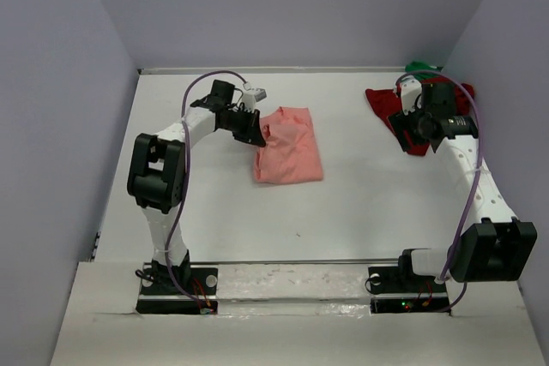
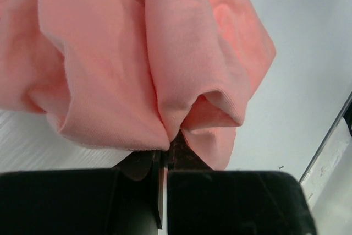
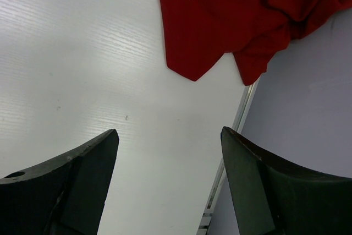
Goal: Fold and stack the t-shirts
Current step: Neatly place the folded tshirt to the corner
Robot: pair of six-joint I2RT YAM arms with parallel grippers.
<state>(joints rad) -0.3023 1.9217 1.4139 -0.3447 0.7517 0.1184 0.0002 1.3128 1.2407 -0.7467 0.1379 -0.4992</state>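
A salmon-pink t-shirt [image 1: 290,150] lies folded near the middle of the table. My left gripper [image 1: 251,133] is at its upper left edge, shut on a pinch of the pink cloth [image 2: 165,81]. A dark red t-shirt [image 1: 382,102] lies crumpled at the back right, partly hidden by my right arm. In the right wrist view the dark red t-shirt [image 3: 231,15] lies ahead of my right gripper [image 3: 169,136], which hangs open above bare table with nothing between its fingers. A bright green t-shirt [image 1: 421,67] shows as a small crumple at the back right corner.
Grey walls close the table [image 1: 343,212] on the left, back and right. The right wall [image 3: 308,114] stands close beside my right gripper. Both arm bases sit at the near edge.
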